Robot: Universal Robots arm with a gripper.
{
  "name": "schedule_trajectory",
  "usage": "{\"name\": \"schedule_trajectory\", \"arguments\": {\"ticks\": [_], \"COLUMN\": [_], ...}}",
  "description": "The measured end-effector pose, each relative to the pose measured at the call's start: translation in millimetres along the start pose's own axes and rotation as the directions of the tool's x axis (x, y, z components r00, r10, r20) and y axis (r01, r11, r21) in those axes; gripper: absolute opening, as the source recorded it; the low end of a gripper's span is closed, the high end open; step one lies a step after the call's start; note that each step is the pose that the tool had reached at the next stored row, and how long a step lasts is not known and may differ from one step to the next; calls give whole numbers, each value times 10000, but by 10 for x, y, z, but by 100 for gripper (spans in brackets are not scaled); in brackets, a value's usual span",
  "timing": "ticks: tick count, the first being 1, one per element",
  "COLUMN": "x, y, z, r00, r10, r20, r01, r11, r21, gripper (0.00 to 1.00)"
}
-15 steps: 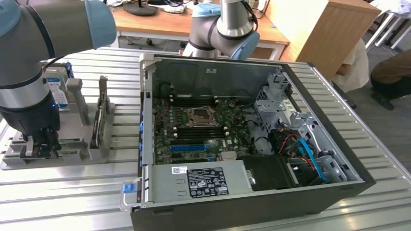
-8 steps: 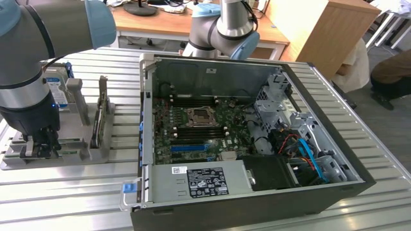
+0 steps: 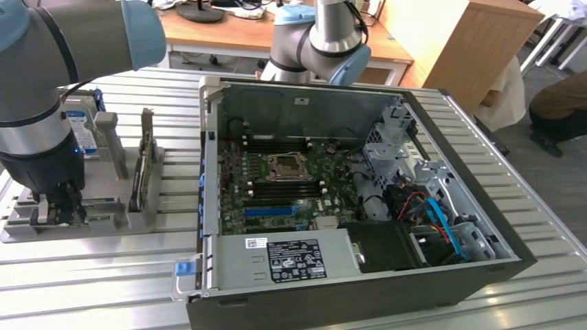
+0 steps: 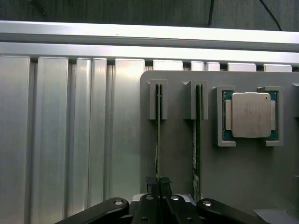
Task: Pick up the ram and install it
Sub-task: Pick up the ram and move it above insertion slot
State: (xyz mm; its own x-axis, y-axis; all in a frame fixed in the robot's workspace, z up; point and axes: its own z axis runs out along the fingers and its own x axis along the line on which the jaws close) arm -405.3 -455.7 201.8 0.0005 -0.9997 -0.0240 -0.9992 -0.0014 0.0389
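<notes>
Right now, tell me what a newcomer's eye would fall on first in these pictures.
The open computer case, motherboard bared, takes the middle of the exterior view. At that view's left the arm reaches down to a grey holder, where the tool pinches a thin green ram stick standing on edge. A second stick and a square silver processor sit beside it.

arm: lower segment upright, wrist pointing straight down | pincer: low, fingers drawn together | grip: tips pinch the ram edge between them
</notes>
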Motion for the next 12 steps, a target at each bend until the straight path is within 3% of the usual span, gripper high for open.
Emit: {"name": "schedule_trajectory", "arguments": {"ticks": [12], "x": [0], "y": [1], "z": [0], "r00": [10000], "r10": [0], "r20": [0], "r01": [0], "r11": [10000], "r21": [0], "gripper": [12]}}
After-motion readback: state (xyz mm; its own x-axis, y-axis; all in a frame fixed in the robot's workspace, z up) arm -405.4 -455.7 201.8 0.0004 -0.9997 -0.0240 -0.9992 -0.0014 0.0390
